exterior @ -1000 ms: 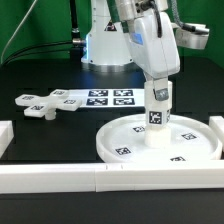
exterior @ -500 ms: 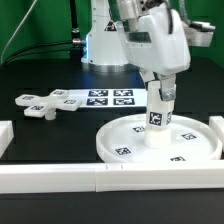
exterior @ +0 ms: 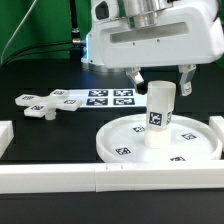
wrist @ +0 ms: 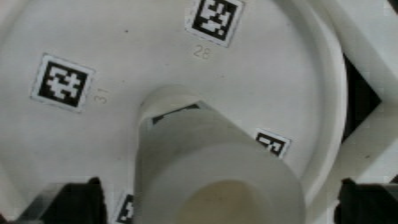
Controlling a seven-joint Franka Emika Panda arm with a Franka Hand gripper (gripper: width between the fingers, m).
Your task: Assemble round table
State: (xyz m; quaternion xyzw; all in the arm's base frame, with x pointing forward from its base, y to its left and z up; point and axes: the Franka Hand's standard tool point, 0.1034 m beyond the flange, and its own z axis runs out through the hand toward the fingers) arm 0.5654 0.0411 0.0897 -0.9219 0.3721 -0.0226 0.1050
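The large round disc (exterior: 125, 143) lies flat on the table near the front bar. The thick cylindrical leg (exterior: 160, 110) stands upright on its hub. My gripper (exterior: 161, 82) is open, its fingers (exterior: 137, 78) on either side of the leg's top, clear of it. In the wrist view the leg (wrist: 214, 150) rises toward the camera from the disc (wrist: 107, 40), and the dark fingertips (wrist: 71, 203) sit apart at both sides of the gripper (wrist: 217, 205). The cross-shaped piece (exterior: 40, 103) lies on the table at the exterior view's left.
The marker board (exterior: 108, 97) lies flat behind the disc. Long white border bars run along the front (exterior: 100, 180), the exterior view's left (exterior: 5, 135) and the exterior view's right (exterior: 217, 125). The robot base (exterior: 105, 50) stands at the back.
The gripper was shut on the leg's top with the wrist twisted. It has since let go, opened wide and turned square to the camera. The leg stays upright on the hub.
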